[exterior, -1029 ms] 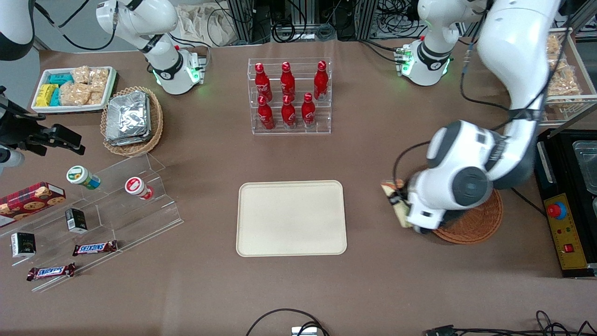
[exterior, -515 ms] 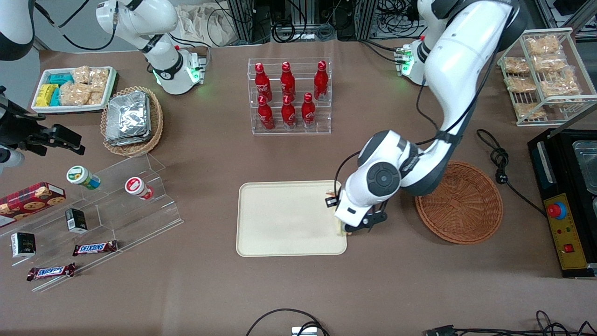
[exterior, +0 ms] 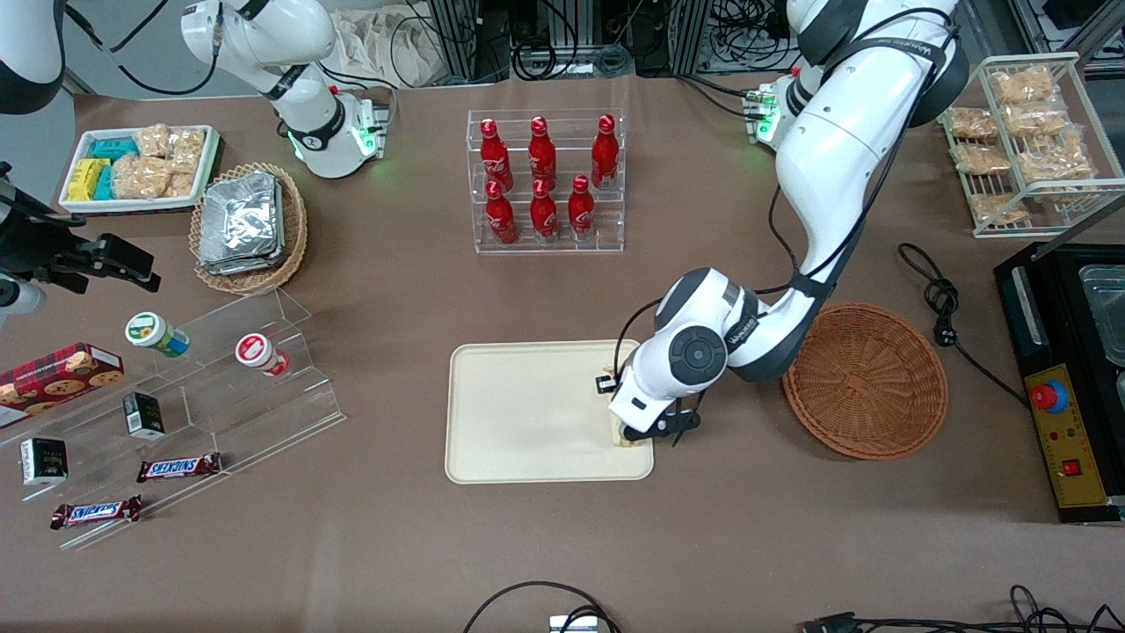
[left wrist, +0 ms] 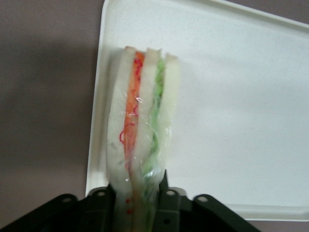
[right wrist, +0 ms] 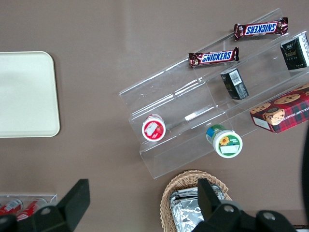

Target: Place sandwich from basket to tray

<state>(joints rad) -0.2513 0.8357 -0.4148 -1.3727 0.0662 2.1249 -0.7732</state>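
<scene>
Brown tabletop bears tray (exterior: 527,413); pincer (exterior: 626,437) grips sandwich (left wrist: 140,130) above it.

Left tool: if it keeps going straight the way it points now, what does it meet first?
Most likely the tray. The left tool points down at it, shut on the sandwich, so the sandwich tip would touch near the tray's edge first. Height above it is unclear.

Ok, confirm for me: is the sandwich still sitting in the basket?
No. The basket holds nothing, and the gripper is shut on the sandwich over the tray, near its edge.
</scene>
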